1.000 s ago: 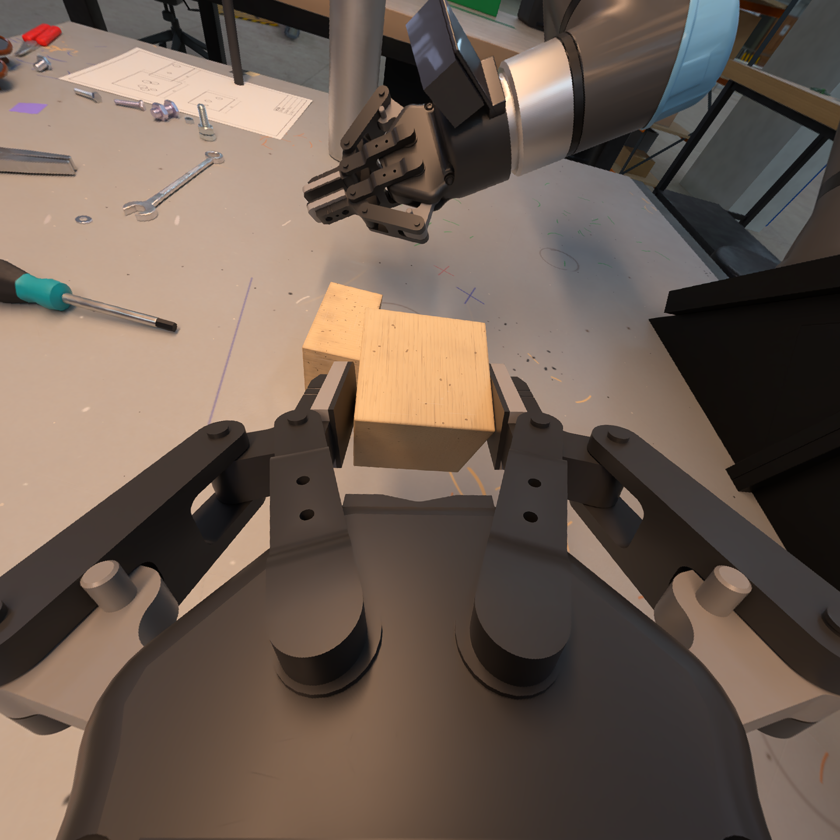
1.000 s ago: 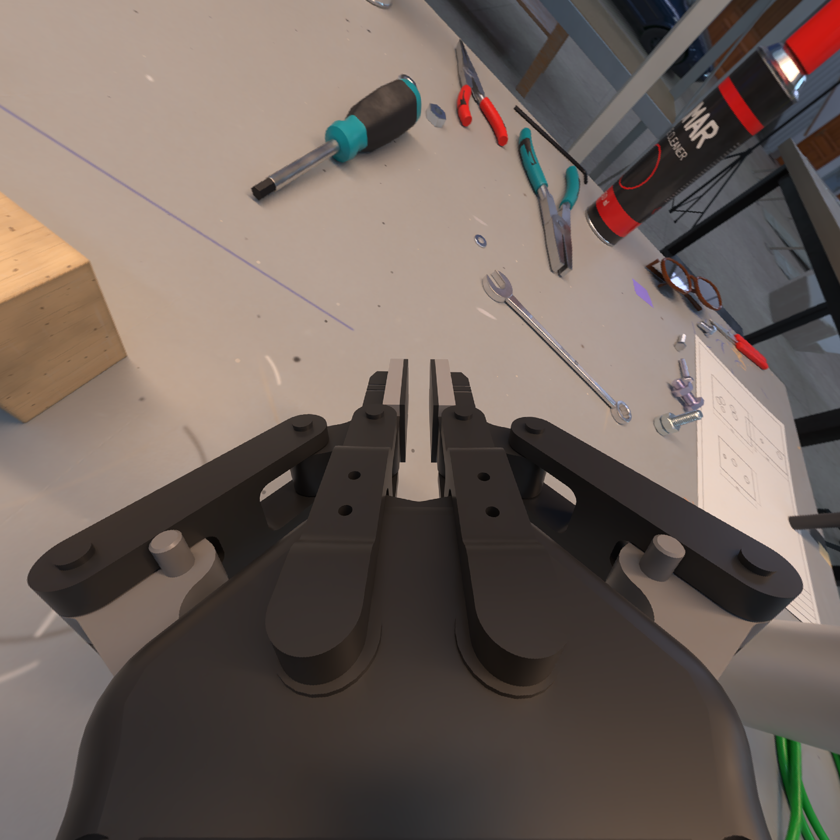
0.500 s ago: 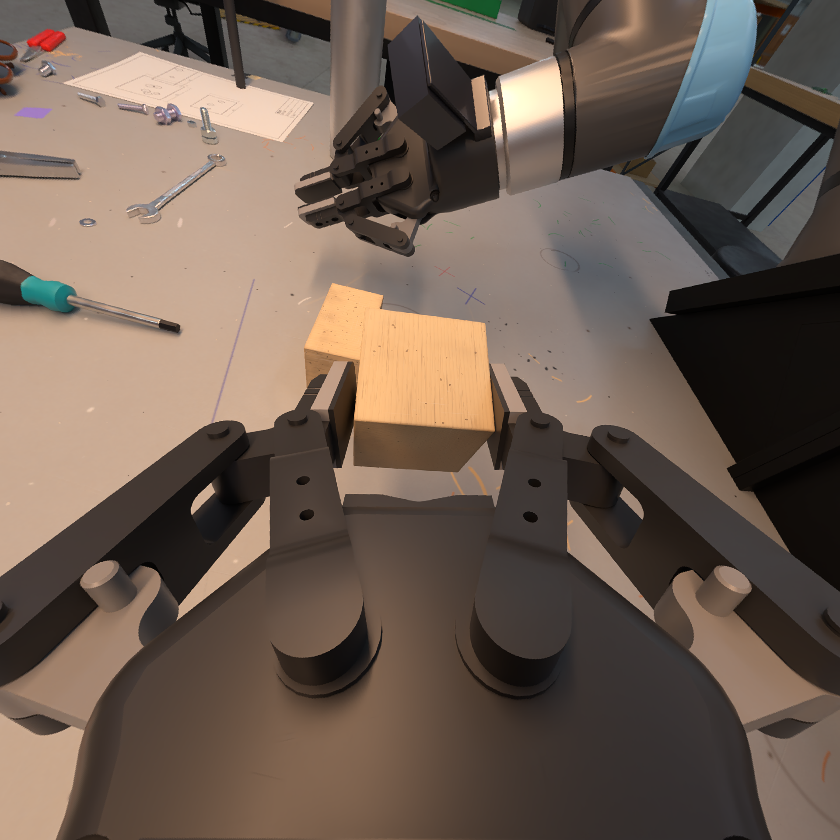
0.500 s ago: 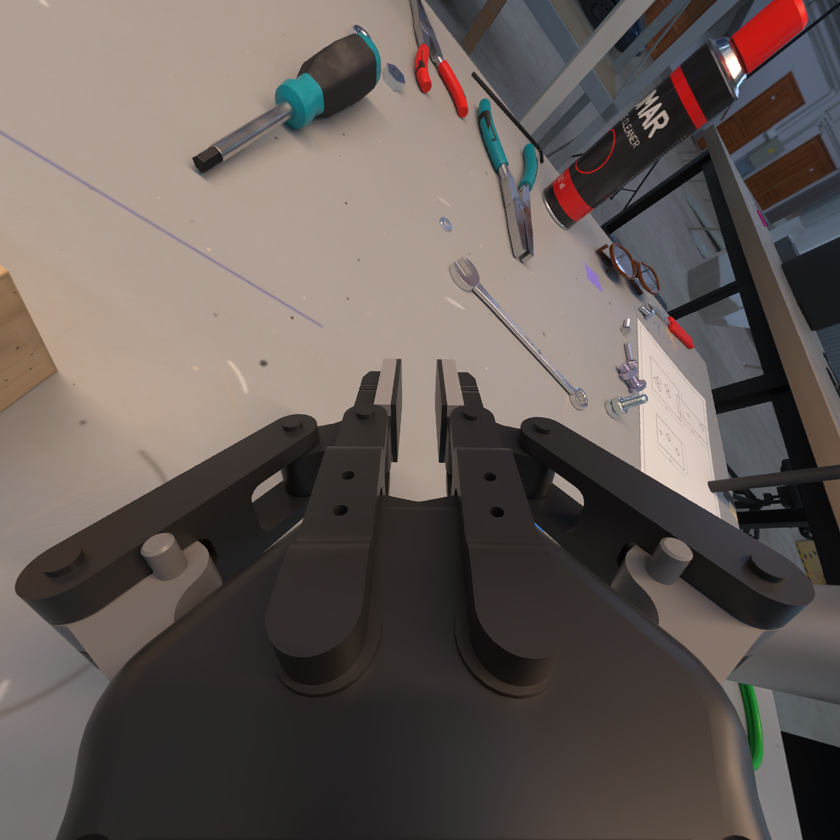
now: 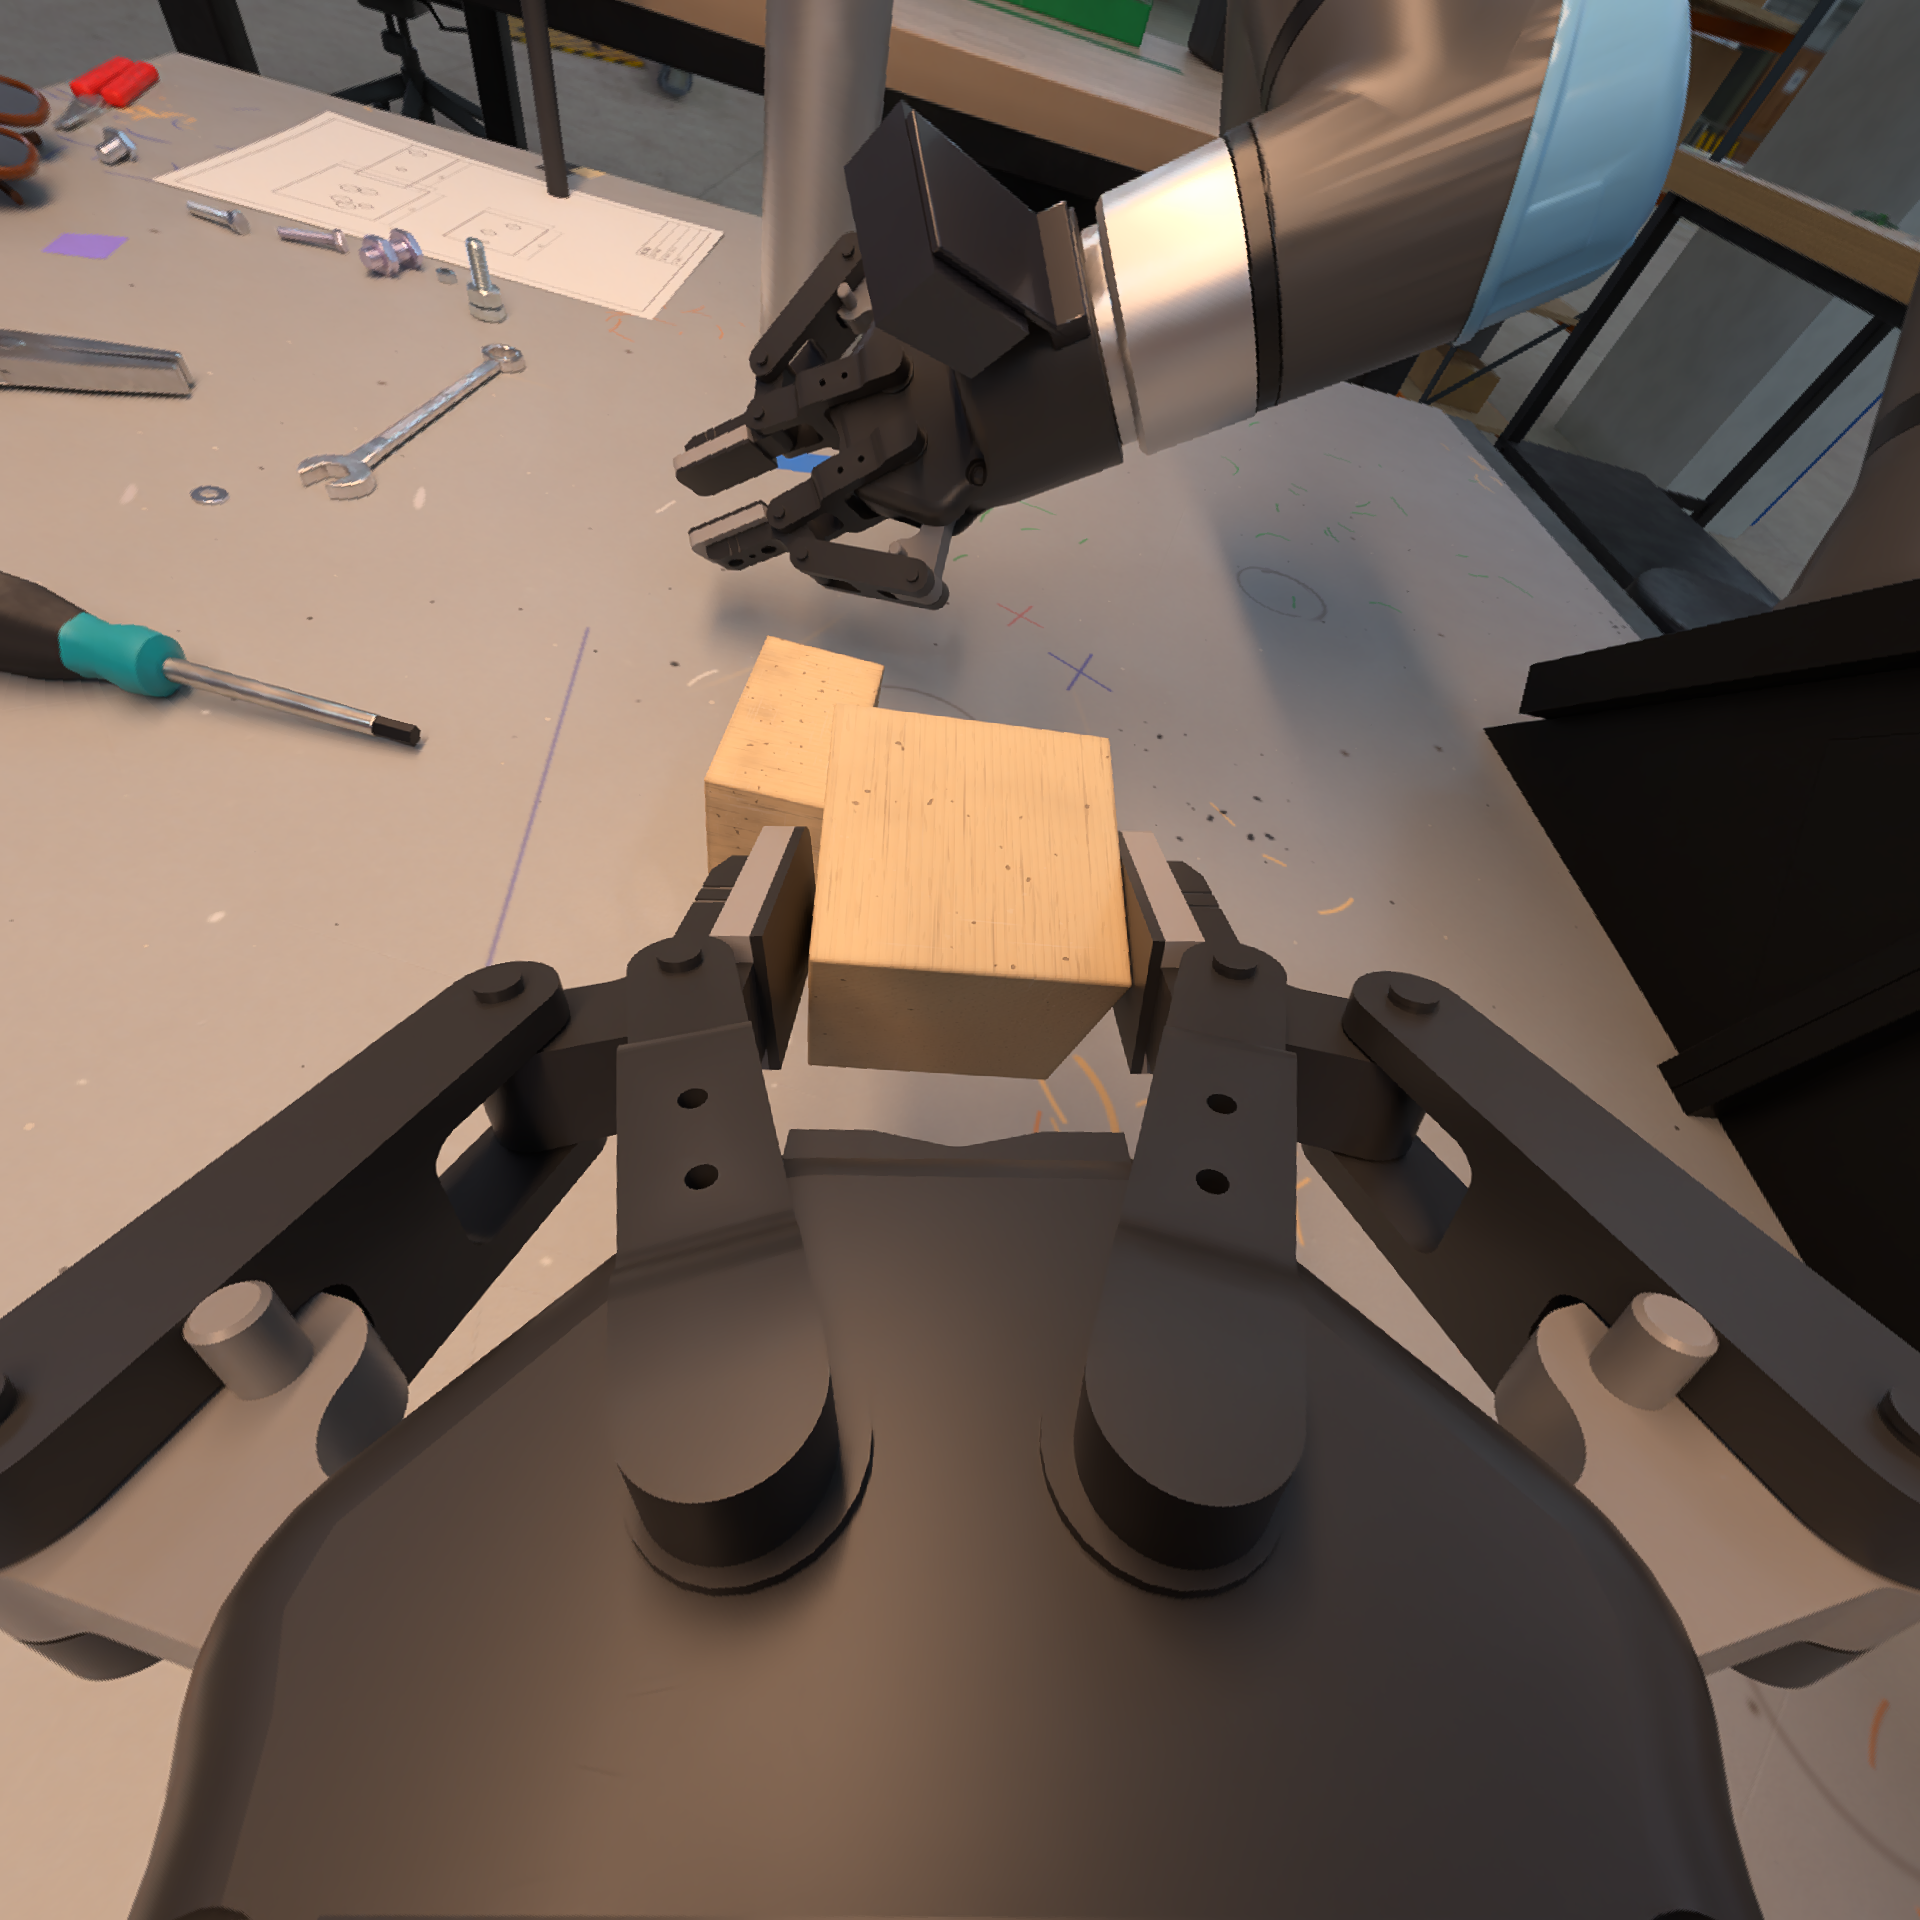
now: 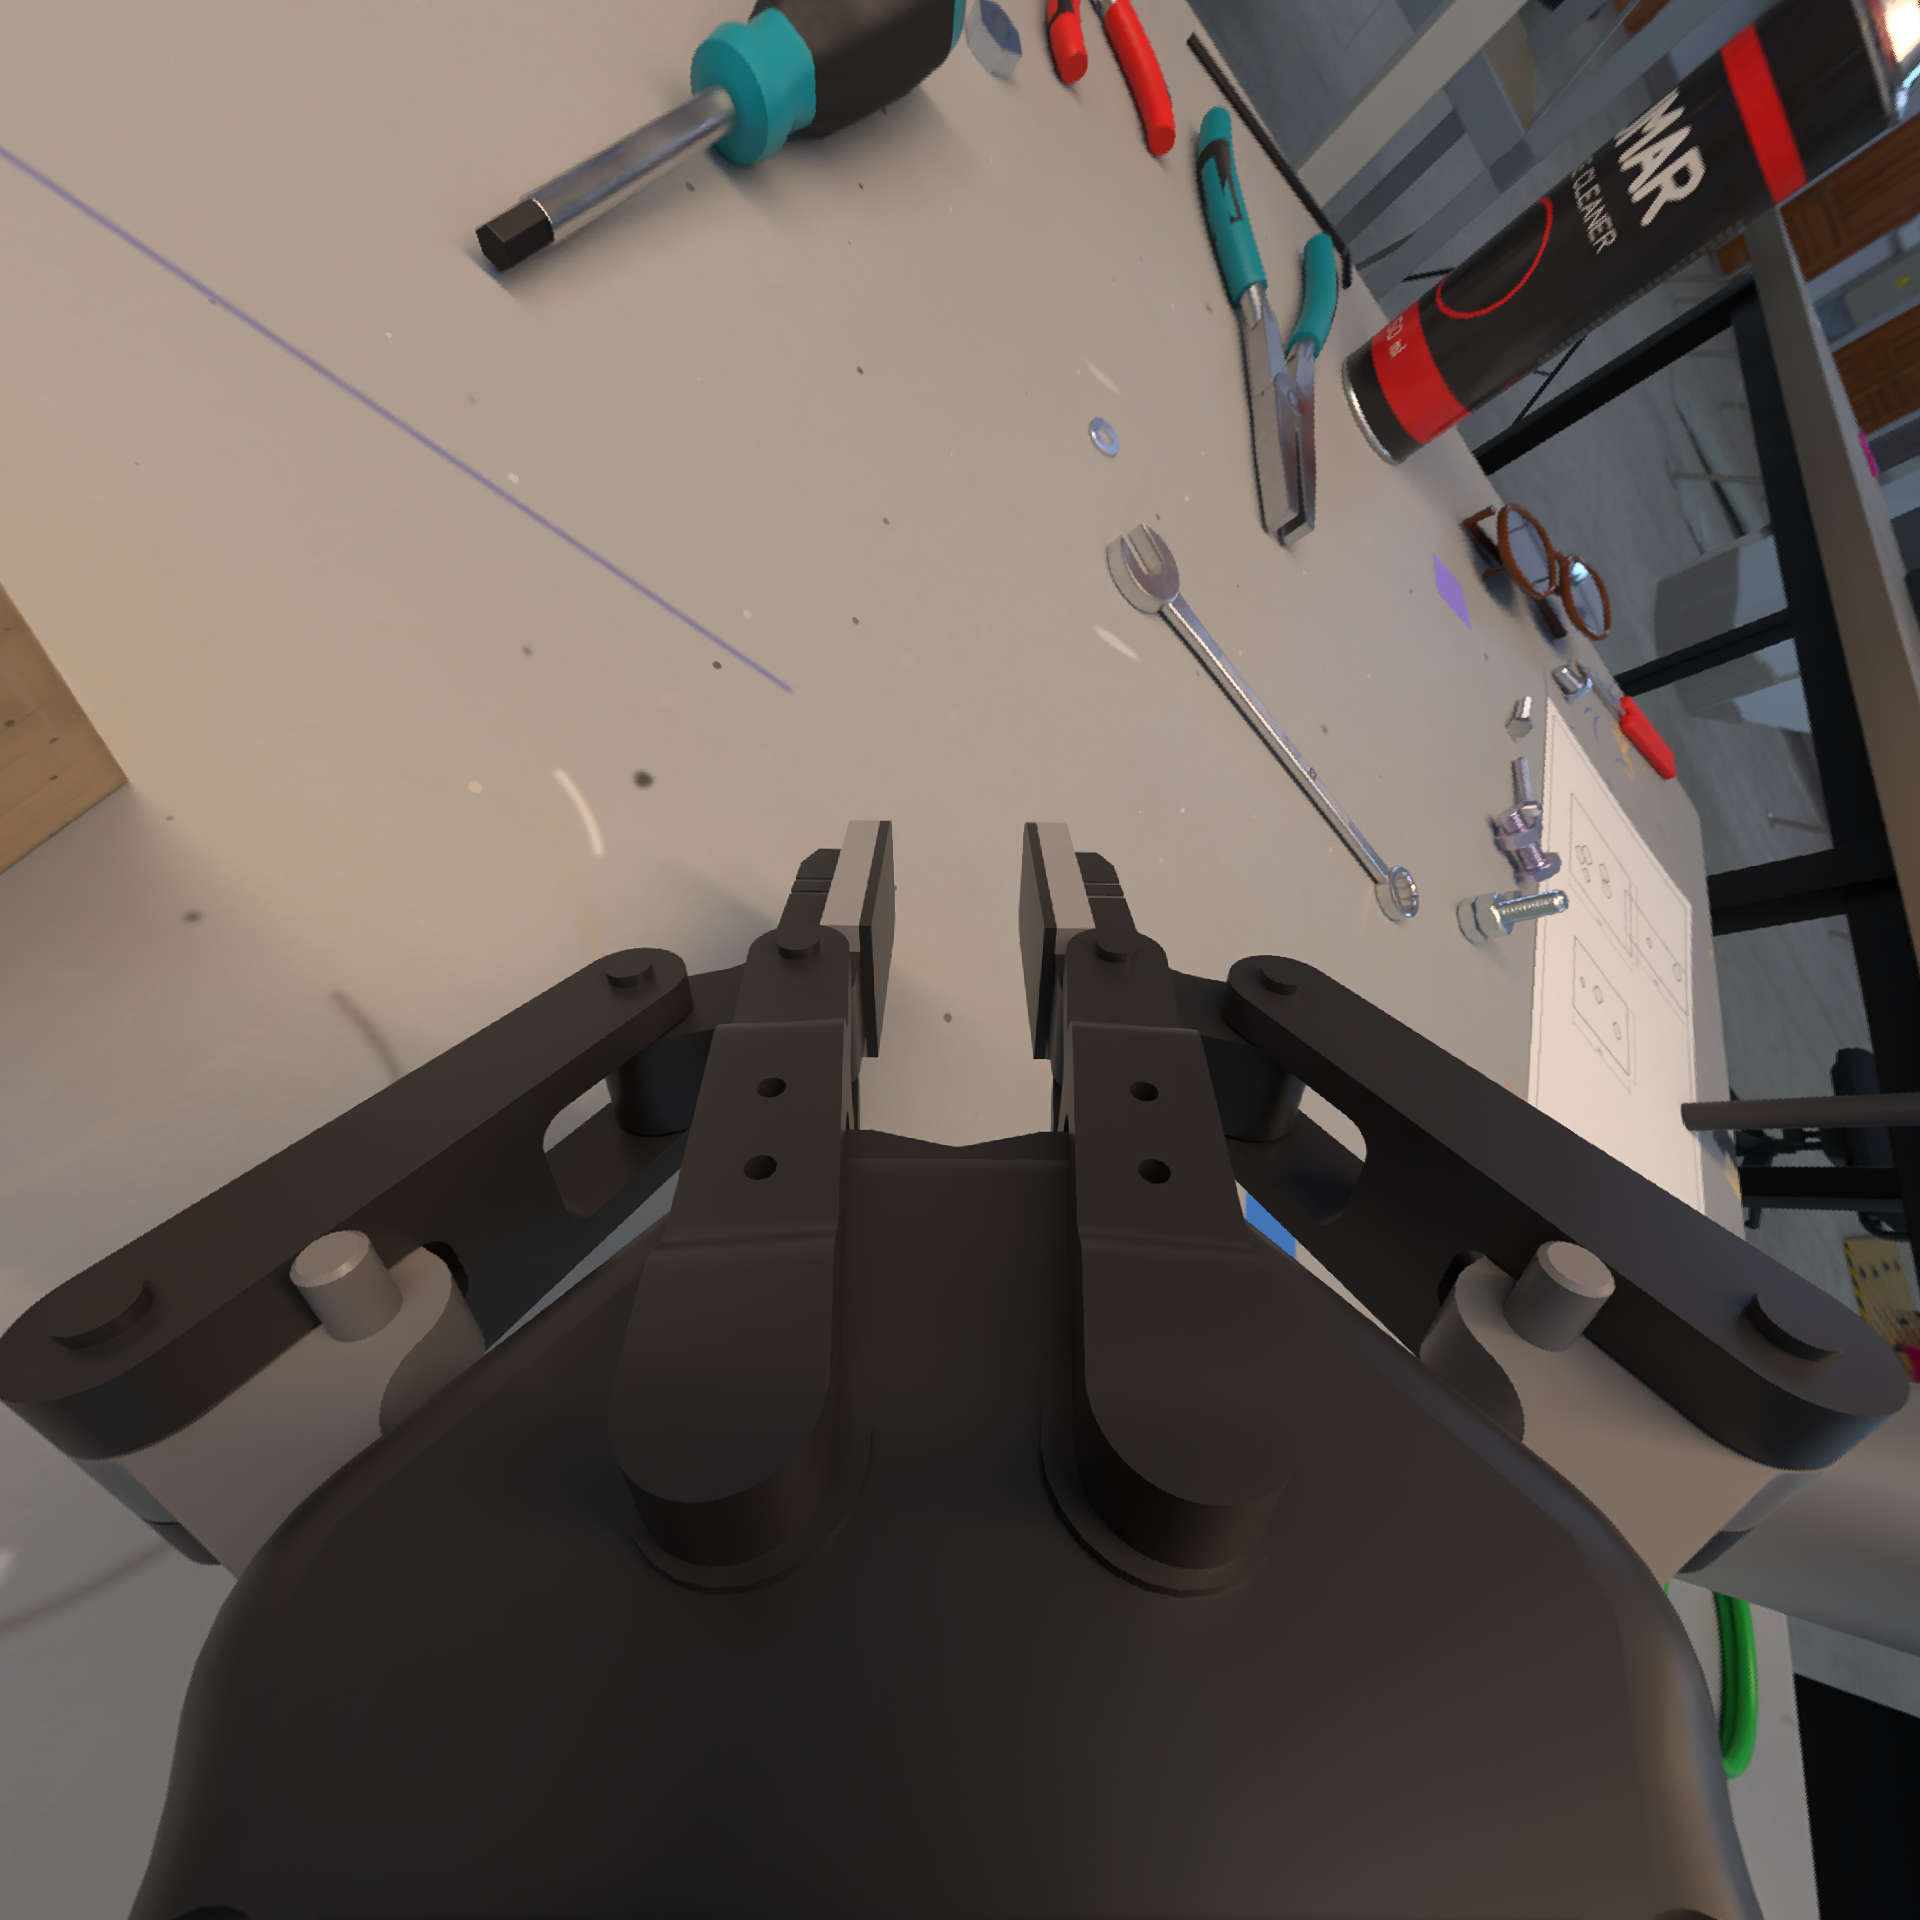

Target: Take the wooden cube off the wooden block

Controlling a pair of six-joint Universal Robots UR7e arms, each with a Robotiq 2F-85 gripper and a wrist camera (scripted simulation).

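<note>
The left gripper [image 5: 966, 930] is clamped on the wooden cube [image 5: 966, 873], one pad flat against each side face, and holds it in the air at the centre of the left wrist view; over the last second this grip and the cube's place between the fingers look unchanged. Behind the cube at about 11 o'clock, a corner of the wooden block [image 5: 784, 743] shows on the grey table [image 5: 312, 935]. What has changed is the right gripper [image 6: 956, 914]: its fingers were nearly together a second ago and now stand apart with nothing between them, and it has swung away so that only a sliver of wood remains at 9 o'clock in its own view. This suggests the lift is done and the right arm is clearing off. The cube hides most of the block, so whether they are fully apart cannot be told. A screwdriver [image 5: 208, 681] lies at 9 o'clock, cut off by the frame edge
</note>
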